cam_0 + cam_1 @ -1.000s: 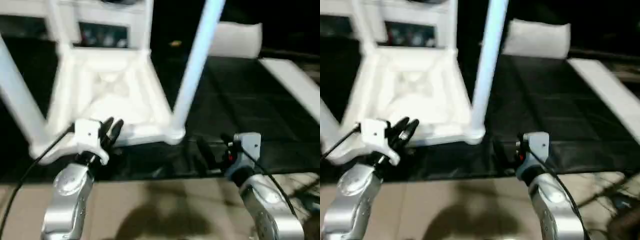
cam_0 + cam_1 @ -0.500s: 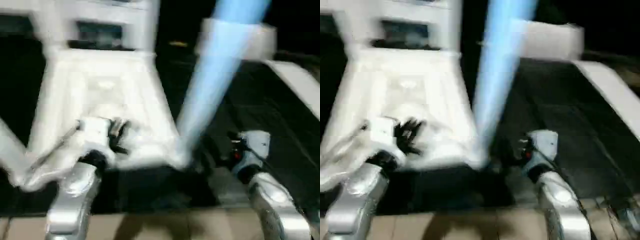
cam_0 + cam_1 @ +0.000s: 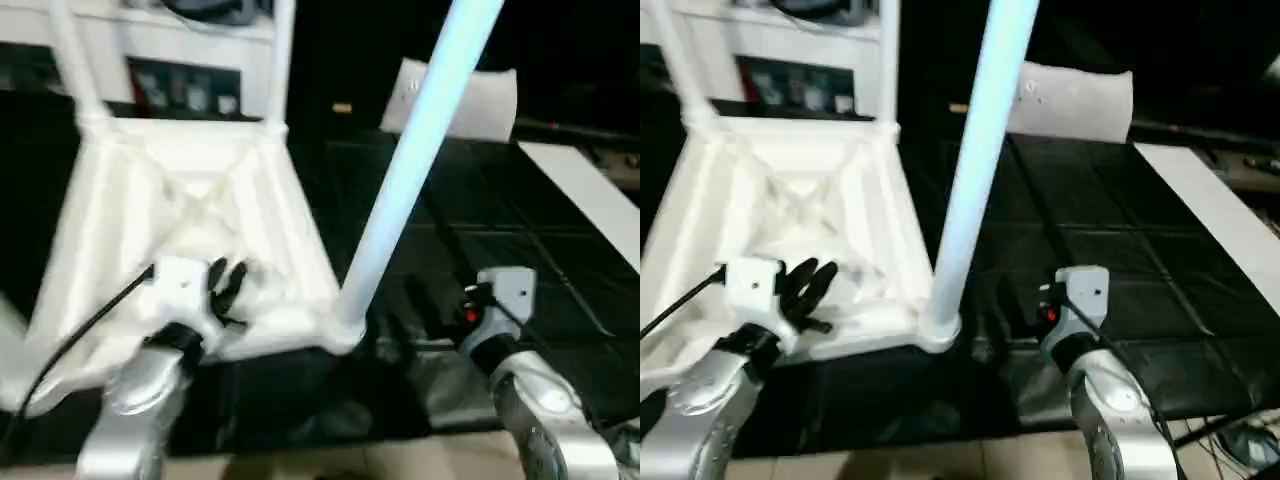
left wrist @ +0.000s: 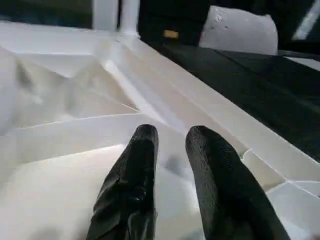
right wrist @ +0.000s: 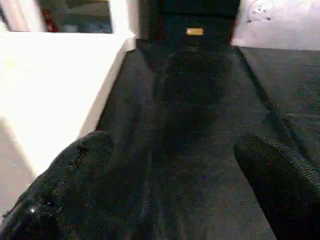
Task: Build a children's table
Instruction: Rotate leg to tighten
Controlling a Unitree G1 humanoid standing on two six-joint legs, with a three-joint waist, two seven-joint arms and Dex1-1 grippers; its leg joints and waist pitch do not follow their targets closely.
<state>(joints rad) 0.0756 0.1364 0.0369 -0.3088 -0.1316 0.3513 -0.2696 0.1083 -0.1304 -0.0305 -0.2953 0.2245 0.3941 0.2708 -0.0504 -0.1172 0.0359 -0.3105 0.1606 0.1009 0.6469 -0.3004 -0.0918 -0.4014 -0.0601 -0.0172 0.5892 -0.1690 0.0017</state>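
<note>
While the children's table remains the main entry, I list it first: the white tabletop (image 3: 190, 200) lies upside down on the black mat (image 3: 480, 240), X-ribbed underside up, directly ahead of my left arm. The near right leg (image 3: 400, 190) stands in its corner socket (image 3: 345, 328) and leans away to the right. Two far legs (image 3: 72, 60) (image 3: 281, 55) rise from the back corners. The near left corner runs off the edge of the head view, so I cannot confirm a fourth leg there. Left hand (image 3: 226, 283): a second ago it sat at the near rim, and it has since come in over the ribs. Its black fingers (image 4: 137, 165) stand narrow, with a slim gap through which white plastic shows, and I cannot tell whether the tips touch the rib below. Right hand (image 5: 175, 147): unchanged, spread wide and empty, low over the mat just right of the near socket. The whole head view has shifted, so I do not count the table itself as moved. My reading is that the legs are largely fitted and the left hand is placing itself to press or steady the top, seating being what remains. Further out lie a white pillow-like block (image 3: 485, 100) behind the leaning leg and a flat white strip (image 3: 590, 195) at far right, both well apart from the table.
</note>
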